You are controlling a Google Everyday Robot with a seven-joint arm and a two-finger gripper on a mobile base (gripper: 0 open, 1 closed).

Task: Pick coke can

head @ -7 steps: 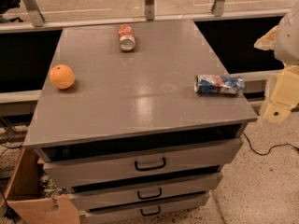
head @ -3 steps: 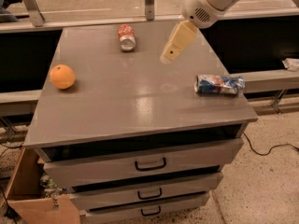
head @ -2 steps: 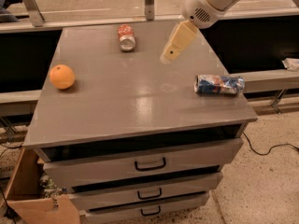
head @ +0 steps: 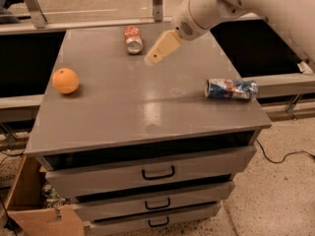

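The coke can is small and red with white markings. It lies on its side at the far middle of the grey cabinet top, silver end toward me. My gripper hangs above the top just right of the can and slightly nearer to me, close to it but apart from it. The white arm reaches in from the upper right. Nothing is held.
An orange sits at the left of the top. A dented blue, white and red can lies near the right edge. Drawers with handles are below. A cardboard box stands at the lower left.
The arm came in from the right side over the top. Since a second ago the gripper has moved left, closer to the coke can. The objects have not moved.
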